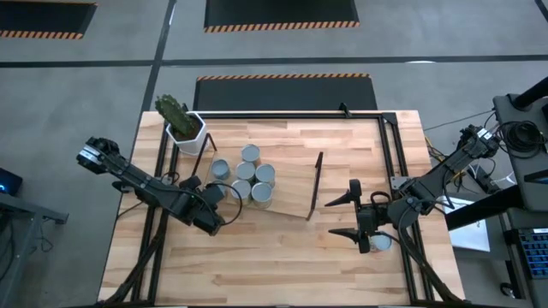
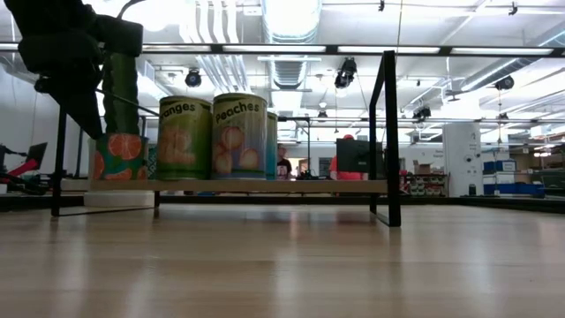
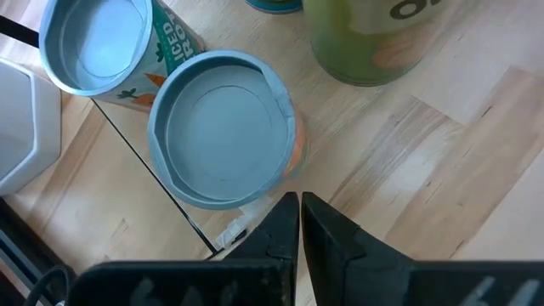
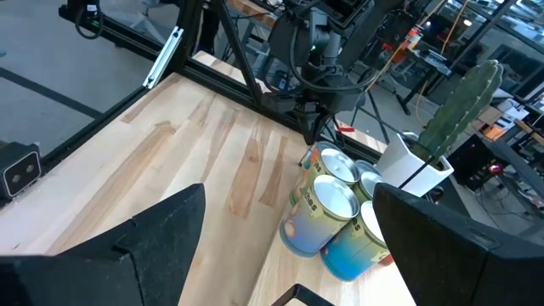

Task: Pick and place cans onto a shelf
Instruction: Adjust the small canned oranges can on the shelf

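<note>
Several cans (image 1: 248, 175) stand close together on the left half of the shelf (image 1: 295, 184), a light board with a black wire frame at each end. My left gripper (image 3: 299, 208) is shut and points steeply down at the near-left can (image 3: 223, 127), which has an orange label and stands by the shelf's left frame. My right gripper (image 1: 332, 218) hangs open near the table's right side, level, facing the shelf, with nothing between its fingers. One more can (image 1: 379, 243) stands on the table under the right arm. My left gripper's shut fingertips (image 3: 289, 204) stand right beside the top rim of the orange-labelled can, coming from above at a slant. Whether they touch it, I cannot tell. The can stands upright on the shelf.
A white pot with a cactus (image 1: 184, 127) stands at the table's far left, just behind the shelf. The shelf's right half (image 1: 291, 171) is bare board. Open tabletop (image 1: 274, 257) lies along the near edge.
</note>
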{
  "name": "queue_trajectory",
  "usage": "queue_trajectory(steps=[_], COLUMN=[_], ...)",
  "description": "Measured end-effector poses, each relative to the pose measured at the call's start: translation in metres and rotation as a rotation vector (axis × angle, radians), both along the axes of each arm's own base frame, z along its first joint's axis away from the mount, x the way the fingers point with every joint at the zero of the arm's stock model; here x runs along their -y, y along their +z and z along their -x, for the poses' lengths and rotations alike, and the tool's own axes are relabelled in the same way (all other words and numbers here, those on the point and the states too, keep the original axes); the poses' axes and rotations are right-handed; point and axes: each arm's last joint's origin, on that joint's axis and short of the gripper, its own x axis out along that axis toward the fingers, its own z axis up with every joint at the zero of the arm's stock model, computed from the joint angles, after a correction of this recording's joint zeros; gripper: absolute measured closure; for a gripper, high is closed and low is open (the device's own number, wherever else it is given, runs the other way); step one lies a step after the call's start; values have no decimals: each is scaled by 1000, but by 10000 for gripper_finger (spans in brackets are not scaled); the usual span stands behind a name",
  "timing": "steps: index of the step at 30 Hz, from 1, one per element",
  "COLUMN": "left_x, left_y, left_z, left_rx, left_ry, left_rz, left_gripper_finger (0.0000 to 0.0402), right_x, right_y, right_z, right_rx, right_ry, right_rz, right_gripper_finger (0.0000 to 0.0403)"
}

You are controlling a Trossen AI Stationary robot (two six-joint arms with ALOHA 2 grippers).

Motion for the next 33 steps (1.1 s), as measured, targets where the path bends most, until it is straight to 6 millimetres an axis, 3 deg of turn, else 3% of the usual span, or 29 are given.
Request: queue_trajectory(steps=[24, 33], left_x=[-4, 3], left_y=[1, 22], left_z=[5, -4], left_rx=[-25, 18], left_ry=[46, 6], left_rz=[-55, -3], left_gripper_finger=[402, 402], right_x=[0, 0], right_y=[0, 0], right_z=[0, 0], right_rx=[0, 0], right_ry=[0, 0], right_rz=[0, 0], right_gripper_finger=[76, 76])
